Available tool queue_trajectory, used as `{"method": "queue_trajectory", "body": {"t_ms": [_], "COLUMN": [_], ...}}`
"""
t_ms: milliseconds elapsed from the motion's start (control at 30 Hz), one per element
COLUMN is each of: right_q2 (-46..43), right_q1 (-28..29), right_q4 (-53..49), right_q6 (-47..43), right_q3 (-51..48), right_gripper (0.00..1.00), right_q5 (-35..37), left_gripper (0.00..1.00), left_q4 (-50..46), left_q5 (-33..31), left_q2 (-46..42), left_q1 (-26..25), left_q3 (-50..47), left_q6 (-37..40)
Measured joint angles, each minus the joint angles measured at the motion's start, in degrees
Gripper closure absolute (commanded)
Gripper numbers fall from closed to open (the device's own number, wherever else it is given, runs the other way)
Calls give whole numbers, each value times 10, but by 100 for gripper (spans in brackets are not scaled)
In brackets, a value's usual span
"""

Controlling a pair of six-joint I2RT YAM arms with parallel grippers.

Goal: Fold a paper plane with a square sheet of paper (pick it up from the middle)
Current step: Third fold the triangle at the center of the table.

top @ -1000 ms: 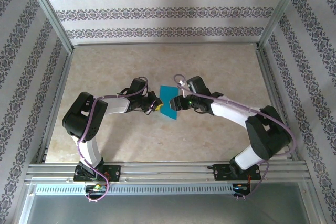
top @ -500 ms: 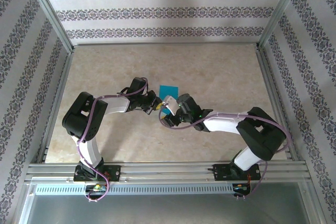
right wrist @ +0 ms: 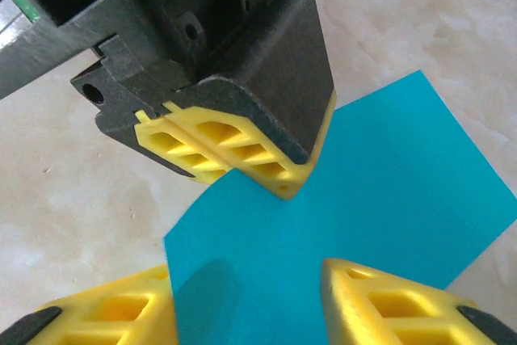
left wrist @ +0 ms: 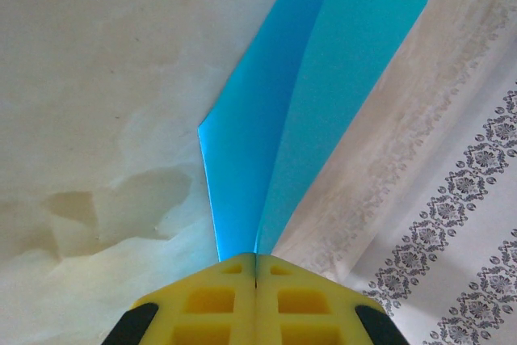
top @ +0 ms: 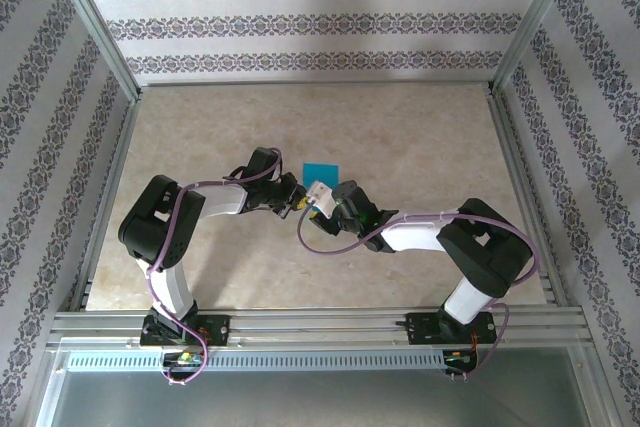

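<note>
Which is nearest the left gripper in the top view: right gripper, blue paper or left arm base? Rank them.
1. The blue paper: pinched in the left gripper's shut fingers, sticking out toward the back wall.
2. The right gripper: just to its right, fingers open by the paper.
3. The left arm base: at the table's near edge, on the left.

Smooth matt paper (right wrist: pixel 380 191), stone-look tabletop (top: pixel 420 127)

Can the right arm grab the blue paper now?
Probably yes: the right arm has its jaws open right at the folded blue paper, nothing in between. The left arm pinches another part.
</note>
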Motion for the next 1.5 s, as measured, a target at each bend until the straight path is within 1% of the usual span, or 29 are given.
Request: {"method": "queue_trajectory", "body": {"t_ms": [100, 200, 233, 333, 367, 433, 600, 700, 867, 1033, 1200, 1333, 1500], "right_q2": [0, 0, 0, -2, -3, -8, -24, -28, -28, -28, -28, -27, -20], "right_q1": [0, 0, 0, 0, 0, -1, -18, -38, -53, -59, -68, -76, -80], "right_q4": [0, 2, 2, 1, 1, 0, -4, -7, -14, -16, -18, -19, -26], "right_q6": [-1, 0, 1, 4, 5, 9, 37, 61, 94, 118, 135, 144, 156], "right_q3": [0, 0, 0, 0, 0, -2, -19, -30, -43, -46, -46, -46, -45], "right_gripper": [63, 71, 75, 81, 83, 83, 84, 84, 83, 83, 82, 82, 81], "right_q5": [-1, -3, -5, -14, -20, -35, -113, -171, -245, -303, -345, -363, -366], "left_gripper": [95, 92, 88, 70, 66, 62, 57, 57, 60, 68, 74, 79, 82], "left_q4": [0, 0, 0, -8, -15, -39, -117, -144, -149, -149, -162, -190, -223], "left_q5": [0, 0, 0, -3, -9, -25, -75, -99, -97, -78, -68, -69, -73], "left_q2": [0, 0, 0, 0, -2, -12, -94, -132, -121, -53, 29, 72, 110], "left_q1": [0, 0, 0, 0, 0, 2, 22, 31, 27, 2, -14, -14, -14], "left_q3": [0, 0, 0, 0, 0, -2, -4, 3, 33, 86, 139, 171, 202], "left_q6": [-2, -2, -2, 1, 4, 14, 66, 107, 161, 196, 221, 236, 249]}}
